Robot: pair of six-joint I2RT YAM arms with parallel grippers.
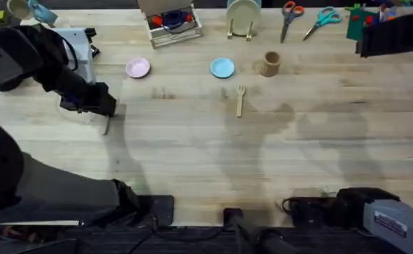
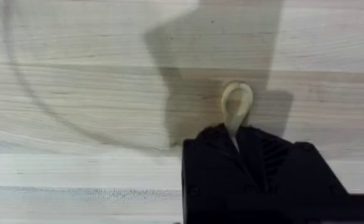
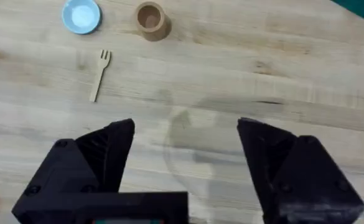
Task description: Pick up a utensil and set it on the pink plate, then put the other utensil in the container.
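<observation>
A: Report end effector status, nearest items first.

B: The right end effector (image 3: 185, 155) is raised over the far right of the worktop, fingers spread wide, holding nothing. The left end effector (image 1: 93, 101) is down at the worktop (image 1: 192, 162) on the left side, clamped on a pale spoon (image 2: 236, 106); the bowl end protrudes past the fingertips in the left wrist view.

A: Location of the remaining task items?

B: The fork (image 1: 240, 100) lies flat mid-worktop, tines pointing away from the bases. Beyond it stand the pink plate (image 1: 138, 68) to the left, a light-blue plate (image 1: 222, 68), and the container (image 1: 270, 63) to the right, just past the fork.

A: Handling characteristics?

B: Judgement: both utensils appear light, stiff wood with thin, flat profiles. Grasp the fork across its slim handle, near the midpoint, because a low item may slide on the smooth surface.

A: Container contents?

B: The container looks empty in the right wrist view. Both plates are bare.
</observation>
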